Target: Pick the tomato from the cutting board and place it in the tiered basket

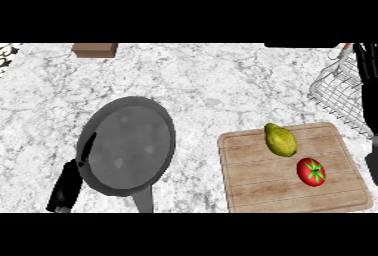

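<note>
Red tomato (311, 171) waiting on the cutting board (251, 187), not yet grasped.

The tomato lies on the right part of the wooden board, just below a yellow-green fruit (280, 140) and apart from it. The wire tiered basket (334, 94) stands beyond the board's far right corner. A grey sliver at the right edge may be the right hand (373, 165), but I cannot tell whether it is spread or closed. The left hand shows at the left. Further left on the marbled surface (221, 75) sits a dark pan (129, 145) with the black left hand over its left edge. The task looks to be at the reach step. Next the hand should come down over the tomato without nudging the fruit, close round it, then lift it up and back to the basket.
</note>
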